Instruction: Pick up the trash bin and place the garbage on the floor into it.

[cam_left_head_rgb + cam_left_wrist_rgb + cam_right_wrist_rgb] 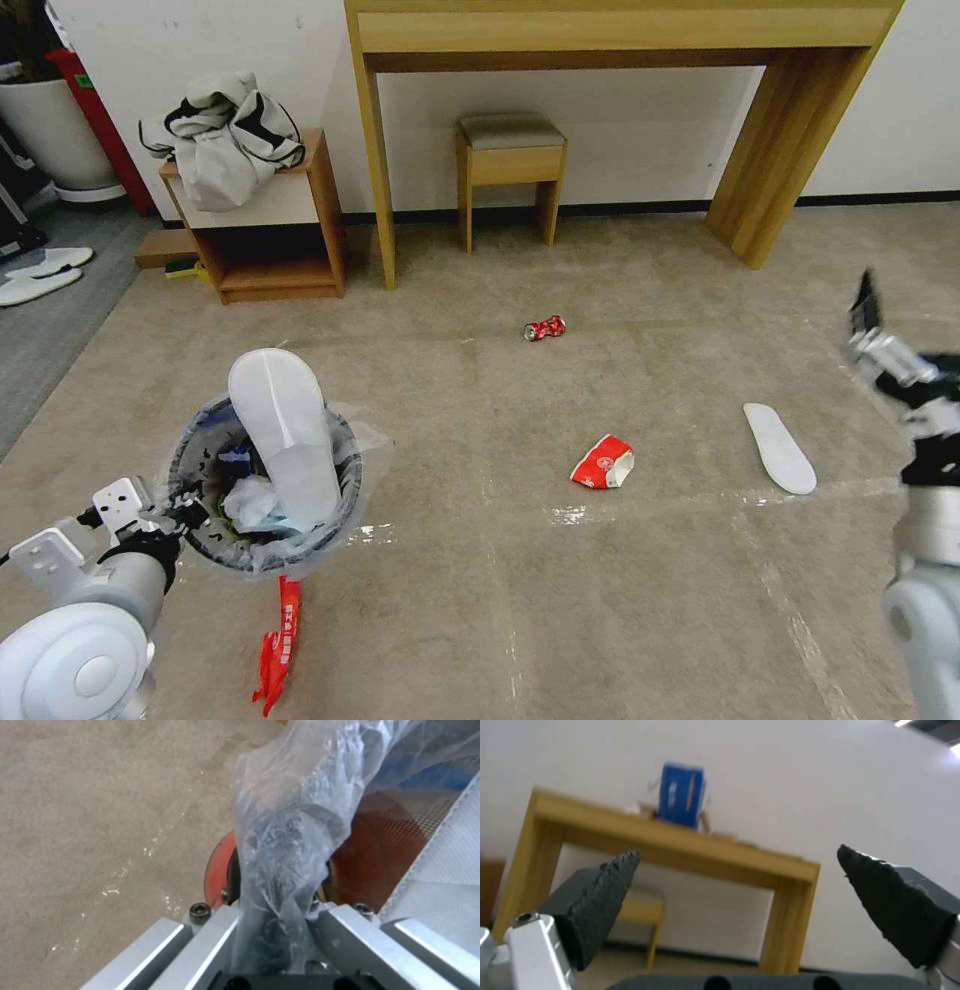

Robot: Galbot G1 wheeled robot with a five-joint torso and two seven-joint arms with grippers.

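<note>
At lower left, left claw [175,515] clamped on rim and bag liner of trash bin [262,490] — bin held over carpet floor [620,600], one white insole [285,435] standing up out of it with crumpled scraps beside. Right claw [868,310] raised at right edge, pads wide apart, nothing between them.

Judged mid-collection: still lying loose — second insole [779,447], red-white paper cup [603,463], crushed can [545,327], red wrapper [279,655] just below bin.

Next move probably calls for lowering right claw onto second insole or cup — flat pieces, so a low pinch at an edge.

Room: wooden surface [620,40] against white wall, small stool [510,165] beneath, low shelf unit [270,225] with bundled clothing on top.
</note>
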